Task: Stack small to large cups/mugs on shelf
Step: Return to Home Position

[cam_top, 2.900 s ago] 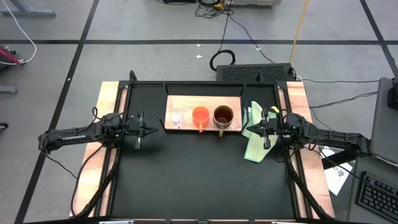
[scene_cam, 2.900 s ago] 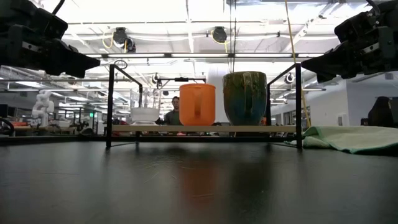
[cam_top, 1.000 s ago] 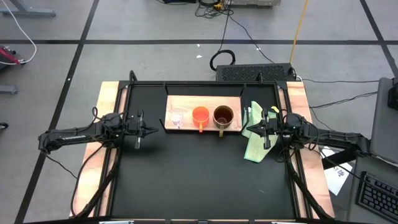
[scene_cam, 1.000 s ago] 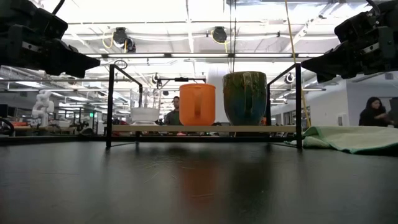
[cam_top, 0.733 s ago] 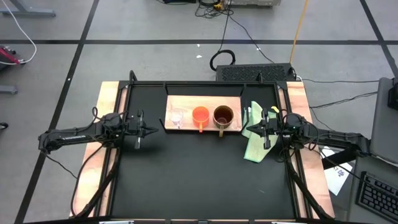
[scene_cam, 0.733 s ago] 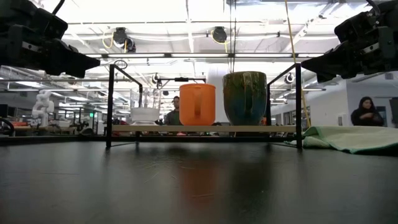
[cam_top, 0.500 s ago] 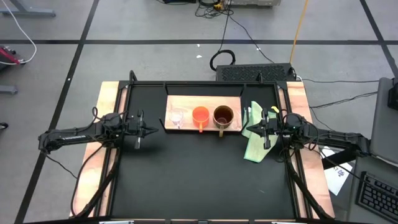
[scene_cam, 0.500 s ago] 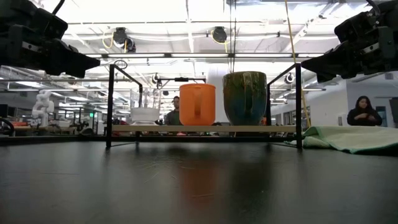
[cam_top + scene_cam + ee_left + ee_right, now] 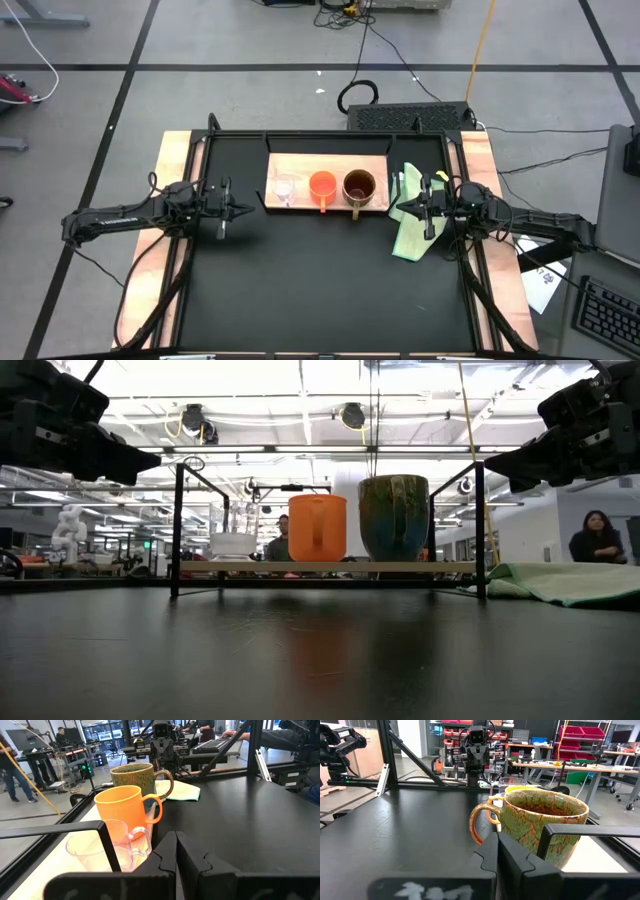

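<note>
All three cups stand in a row on the shelf (image 9: 300,163), from small to large: the clear glass cup (image 9: 285,190) at the left end, the orange cup (image 9: 322,185) in the middle and the brown mug (image 9: 359,186) toward the right. None of the cups is stacked, and the danger now lies in how the arms move.

The left gripper (image 9: 250,210) hangs just off the left end of the shelf with its fingers pressed together and nothing between them. The right gripper (image 9: 398,209) is the same on the other side, above the green cloth (image 9: 410,238). In the low view both of them hang at about the height of the cups' upper parts, so a sideways drift toward the middle would meet either a dark frame post or a cup.

The clear glass cup worries me most. It looks light, it stands nearest to the left gripper, and one touch could slide it into the orange cup or off the board. The brown mug looks heavier, but its handle points to the front edge of the shelf — a low sweep there could catch it. If the right arm dips, it could also drag the cloth across the table (image 9: 320,290).
</note>
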